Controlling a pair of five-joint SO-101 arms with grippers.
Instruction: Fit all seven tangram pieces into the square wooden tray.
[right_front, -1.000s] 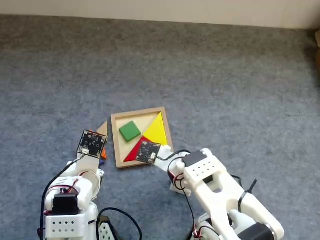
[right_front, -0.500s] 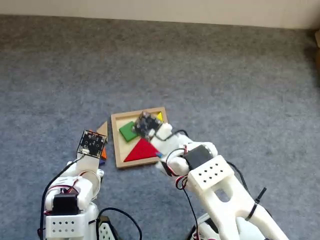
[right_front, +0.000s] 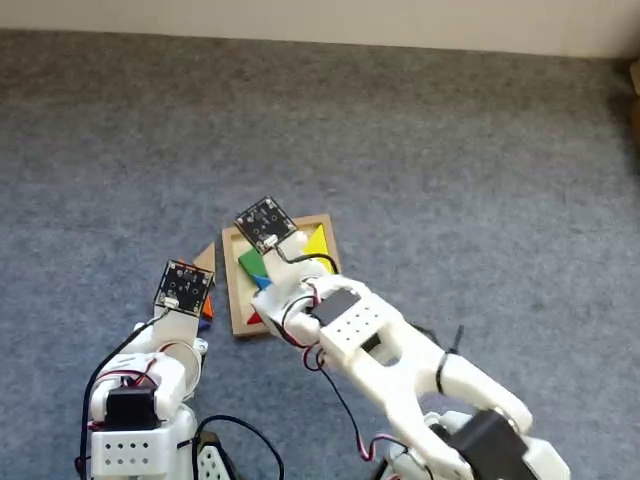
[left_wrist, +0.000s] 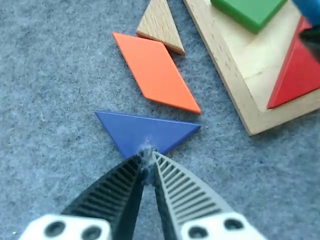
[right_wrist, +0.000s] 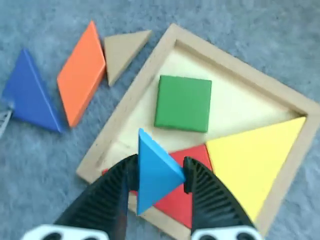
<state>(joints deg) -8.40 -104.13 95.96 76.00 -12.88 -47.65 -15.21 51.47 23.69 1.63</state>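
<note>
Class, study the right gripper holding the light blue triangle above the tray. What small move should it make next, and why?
Probably nudge the light blue triangle toward the bare wood beside the green square before lowering. The right gripper holds it over the tray, seemingly overlapping the red triangle, so a straight drop might land there.

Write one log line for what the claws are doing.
right claw: holds light blue triangle over tray | left claw: shut at dark blue triangle
</note>
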